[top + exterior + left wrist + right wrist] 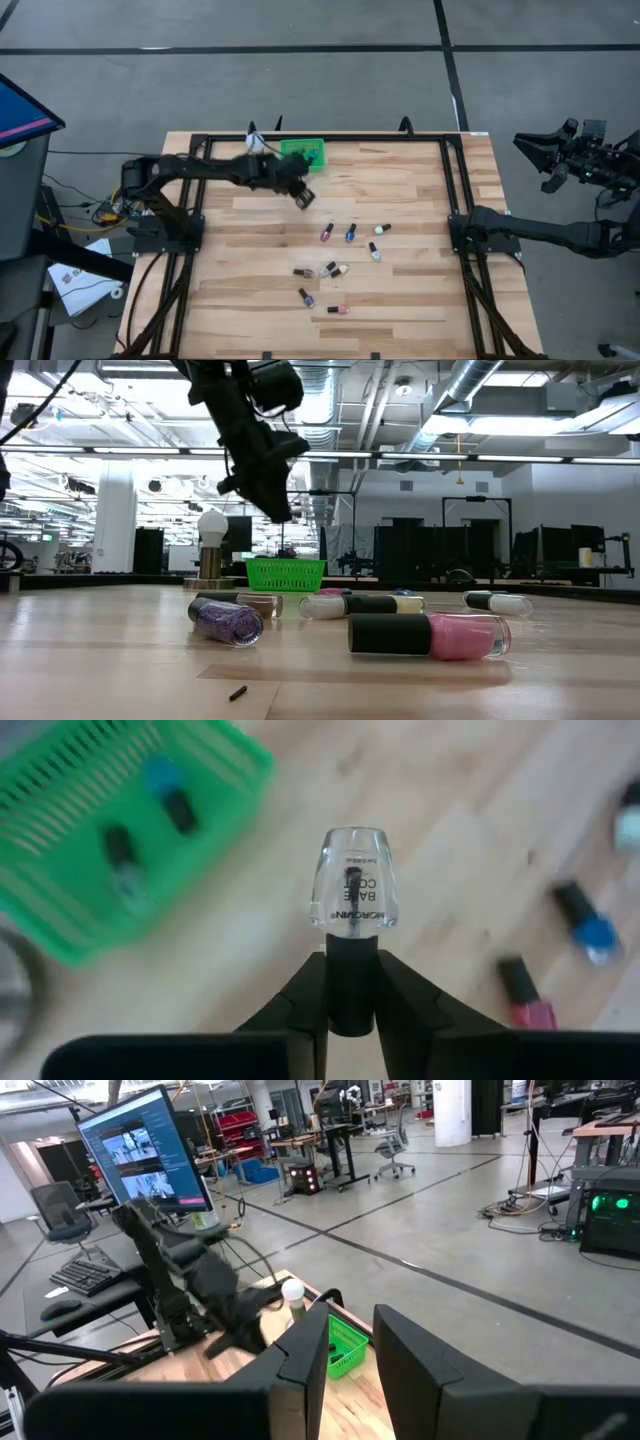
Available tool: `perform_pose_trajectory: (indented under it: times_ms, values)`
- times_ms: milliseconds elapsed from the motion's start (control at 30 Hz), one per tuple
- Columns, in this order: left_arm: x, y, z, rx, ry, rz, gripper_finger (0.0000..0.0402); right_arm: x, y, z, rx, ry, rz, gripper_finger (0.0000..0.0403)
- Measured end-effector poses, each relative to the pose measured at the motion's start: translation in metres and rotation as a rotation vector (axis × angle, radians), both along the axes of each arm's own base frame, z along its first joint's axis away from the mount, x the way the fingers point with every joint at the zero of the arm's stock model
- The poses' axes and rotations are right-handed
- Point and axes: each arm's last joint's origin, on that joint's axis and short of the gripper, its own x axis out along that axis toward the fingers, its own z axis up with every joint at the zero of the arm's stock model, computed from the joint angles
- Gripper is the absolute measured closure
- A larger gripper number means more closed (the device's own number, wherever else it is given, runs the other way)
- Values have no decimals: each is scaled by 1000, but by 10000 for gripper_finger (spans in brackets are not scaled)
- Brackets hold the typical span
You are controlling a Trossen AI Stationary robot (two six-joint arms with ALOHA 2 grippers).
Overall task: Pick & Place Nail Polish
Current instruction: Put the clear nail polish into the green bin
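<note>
My left gripper (305,197) hangs above the table near the green basket (303,152), shut on a clear-glass nail polish bottle (353,892) with a dark cap. The basket (110,840) holds two bottles, one blue (170,795) and one dark (120,855). Several more small bottles lie on their sides on the wood around the table's middle, among them a pink one (326,232), a blue one (351,233) and a purple one (306,297). My right gripper (535,160) waits mostly closed beyond the table's right edge. My left gripper pinches the bottle's dark cap (352,982) between its two fingers. The clear glass body (353,870) sticks out past the fingertips, in line with them. The fingers slant down from above (272,500). The bottle is lifted clear of the table.
A white bulb-shaped thing on a round base (211,545) stands beside the basket at the far edge. A black frame (452,180) runs along the table's sides. In the low view a pink bottle (430,635) and a purple glitter bottle (228,622) lie nearest.
</note>
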Motion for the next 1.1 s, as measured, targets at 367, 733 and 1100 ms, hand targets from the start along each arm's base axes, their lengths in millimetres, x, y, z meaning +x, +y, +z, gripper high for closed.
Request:
perform_pose_trajectory:
  times_ms: [367, 733, 1100]
  values:
    - [0, 68, 24, 137, -42, 39, 355, 0, 0, 0, 1, 0, -3, 327]
    - [29, 102, 5, 213, 118, -96, 355, 0, 0, 0, 0, 0, -12, 327]
    - [30, 120, -39, 188, 294, -190, 355, 0, 0, 0, 7, -4, -13, 327]
